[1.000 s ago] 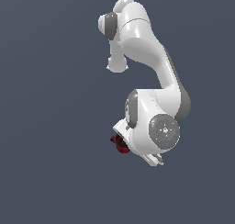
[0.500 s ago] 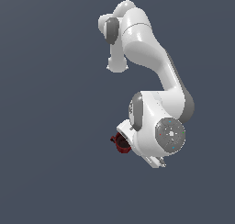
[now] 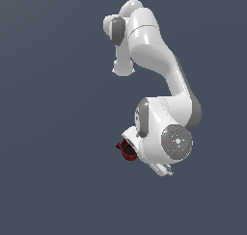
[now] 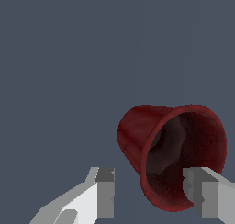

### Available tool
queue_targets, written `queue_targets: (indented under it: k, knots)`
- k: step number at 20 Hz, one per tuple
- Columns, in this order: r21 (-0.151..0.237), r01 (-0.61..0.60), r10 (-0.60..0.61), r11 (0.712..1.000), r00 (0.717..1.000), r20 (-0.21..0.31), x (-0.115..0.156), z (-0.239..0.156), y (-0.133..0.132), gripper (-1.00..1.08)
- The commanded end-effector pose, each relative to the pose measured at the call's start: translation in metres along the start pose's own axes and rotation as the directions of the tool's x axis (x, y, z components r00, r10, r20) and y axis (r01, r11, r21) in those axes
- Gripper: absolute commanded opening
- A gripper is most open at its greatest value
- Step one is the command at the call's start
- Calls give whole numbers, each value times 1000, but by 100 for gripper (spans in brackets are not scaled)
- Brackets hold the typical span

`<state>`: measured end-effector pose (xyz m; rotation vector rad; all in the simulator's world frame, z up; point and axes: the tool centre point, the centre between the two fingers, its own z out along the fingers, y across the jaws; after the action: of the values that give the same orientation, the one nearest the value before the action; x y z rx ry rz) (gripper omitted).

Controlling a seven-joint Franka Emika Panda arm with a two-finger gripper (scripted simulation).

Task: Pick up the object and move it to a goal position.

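I see the white arm (image 3: 159, 84) folded down over the grey floor (image 3: 58, 181), hiding part of the dark red mug (image 4: 172, 152). The mug is upright, mouth toward my wrist camera. The gripper (image 4: 149, 191) fingers stand apart, straddling its rim.

Exterior view looks from afar; wrist view sits close; both share the mug (image 3: 127, 150).

A flat, plain slate-grey floor (image 3: 53, 133) fills both views, unmarked and without any visible edge. The mug (image 3: 127, 150) shows at about six o'clock from the exterior view's centre; whether it rests on the floor or is off it cannot be told.
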<state>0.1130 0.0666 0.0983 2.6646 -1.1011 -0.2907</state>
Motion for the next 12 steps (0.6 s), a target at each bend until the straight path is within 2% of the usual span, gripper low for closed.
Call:
queue_targets:
  k: [1, 9, 10, 12]
  knots:
    - [-1, -1, 1, 1000, 1000, 0, 0, 7, 0, 28]
    - [-1, -2, 2, 1000, 1000, 0, 0, 22, 0, 28]
    - [-1, -2, 2, 1000, 1000, 0, 0, 22, 0, -100]
    - [-1, -2, 2, 1000, 1000, 0, 0, 22, 0, -100]
